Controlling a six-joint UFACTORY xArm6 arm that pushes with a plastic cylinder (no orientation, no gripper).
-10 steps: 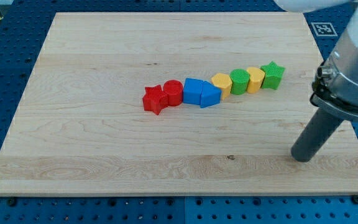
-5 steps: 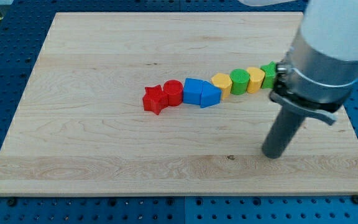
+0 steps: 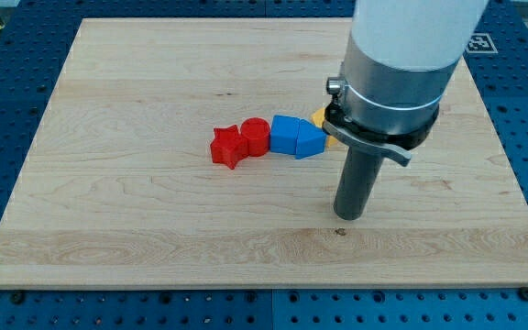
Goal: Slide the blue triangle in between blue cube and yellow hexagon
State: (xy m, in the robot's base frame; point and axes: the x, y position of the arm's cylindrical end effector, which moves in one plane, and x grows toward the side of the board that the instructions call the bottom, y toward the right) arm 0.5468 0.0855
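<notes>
The blue triangle lies at the board's middle, touching the blue cube on its left. The yellow hexagon sits just right of the triangle, and only a sliver of it shows behind the arm. My tip rests on the board below and right of the blue triangle, apart from all blocks. The arm's body hides the blocks further right in the row.
A red cylinder and a red star continue the row to the left of the blue cube. The wooden board lies on a blue perforated table.
My tip has slid left across the board's lower right, from near the right edge to below the blue triangle. The arm now covers the green and yellow blocks. No block moved.
</notes>
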